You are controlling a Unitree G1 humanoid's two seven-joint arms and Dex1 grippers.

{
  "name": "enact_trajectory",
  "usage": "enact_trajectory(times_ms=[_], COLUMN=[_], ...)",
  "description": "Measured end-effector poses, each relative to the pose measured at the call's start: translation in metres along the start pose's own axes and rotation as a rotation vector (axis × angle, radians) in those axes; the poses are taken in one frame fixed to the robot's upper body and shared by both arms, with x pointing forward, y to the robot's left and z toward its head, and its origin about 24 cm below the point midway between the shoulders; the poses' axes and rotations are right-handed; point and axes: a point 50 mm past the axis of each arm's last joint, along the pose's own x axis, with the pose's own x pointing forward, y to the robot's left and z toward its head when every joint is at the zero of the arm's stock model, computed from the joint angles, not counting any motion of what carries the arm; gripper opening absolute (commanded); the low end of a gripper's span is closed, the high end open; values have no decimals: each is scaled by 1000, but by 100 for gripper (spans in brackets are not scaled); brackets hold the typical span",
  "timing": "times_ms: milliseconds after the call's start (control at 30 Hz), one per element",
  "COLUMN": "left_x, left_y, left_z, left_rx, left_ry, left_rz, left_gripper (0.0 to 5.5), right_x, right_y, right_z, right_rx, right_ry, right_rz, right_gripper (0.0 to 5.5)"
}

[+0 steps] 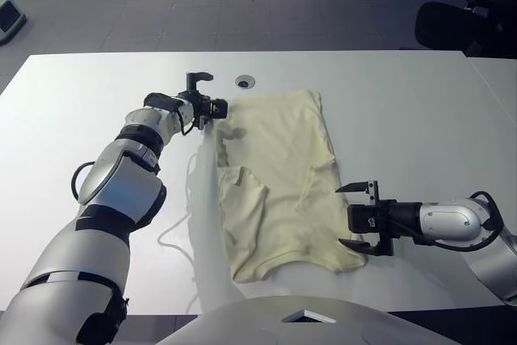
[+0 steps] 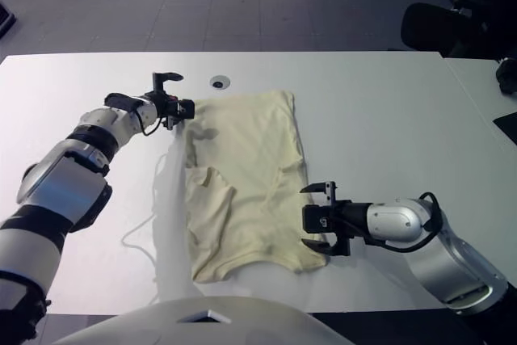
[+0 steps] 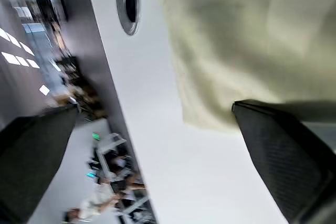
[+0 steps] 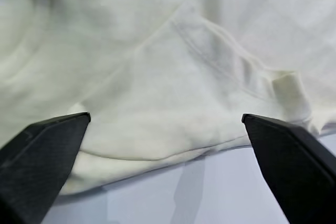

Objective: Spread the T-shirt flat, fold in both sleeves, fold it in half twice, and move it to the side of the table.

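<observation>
Left eye view: the T-shirt (image 1: 279, 175) lies just beside the grommet (image 1: 245, 82), soft, light, prone to bunch; I'd pinch its corners. Left gripper (image 1: 208, 93) beside the grommet and right gripper (image 1: 343, 216) well apart from it gape, holding nothing.

pale yellow t-shirt (image 1: 279, 179), sleeves folded in

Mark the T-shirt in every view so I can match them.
Left eye view: T-shirt, centre of the table, between left end effector and right end effector.
Right eye view: T-shirt, centre again.
Left wrist view: its far corner.
Right wrist view: its near edge.
Shared landmark: round table hole by the far corner.
</observation>
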Motion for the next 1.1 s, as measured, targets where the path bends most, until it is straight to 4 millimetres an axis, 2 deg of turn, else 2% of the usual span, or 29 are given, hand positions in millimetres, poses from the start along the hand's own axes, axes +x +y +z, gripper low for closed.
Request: enact_trajectory(times_ms=[133, 267, 367, 467, 533, 700, 833, 867, 967, 1033, 1100], left_x=[-1, -11, -32, -54, -65, -95, -137, -147, -176, -195, -210], left_y=[4, 49, 87, 100, 88, -10, -93, -107, -122, -131, -138], left_z=[-2, -12, -27, -41, -50, -54, -30, -22, 4, 30, 55], left_rx=[48, 52, -54, -239, -329, -503, -588, -599, -627, -639, -669], left_ry=[9, 28, -6, -121, -187, -287, -371, -396, -500, -580, -635], left_rz=[99, 329, 530, 590, 558, 301, 2, -59, -146, -209, -262], left_gripper=[540, 540, 540, 540, 540, 540, 540, 540, 540, 540, 540], right_x=[1, 1, -2, -11, -15, -28, -37, -40, -47, -53, -58], right_y=[-4, -9, -21, -36, -40, -29, -6, -1, 12, 19, 20], right_z=[6, 14, 22, 24, 21, -2, -35, -43, -64, -80, -85], right_rx=[1, 22, 40, 14, 7, 41, 30, 22, -34, -112, -217], right_ry=[-28, -75, -133, -162, -162, -84, -6, 12, 55, 82, 73], right_rz=[-24, -79, -184, -310, -336, -307, -217, -198, -134, -84, -69], right_gripper=[538, 538, 538, 538, 538, 538, 538, 538, 538, 538, 538])
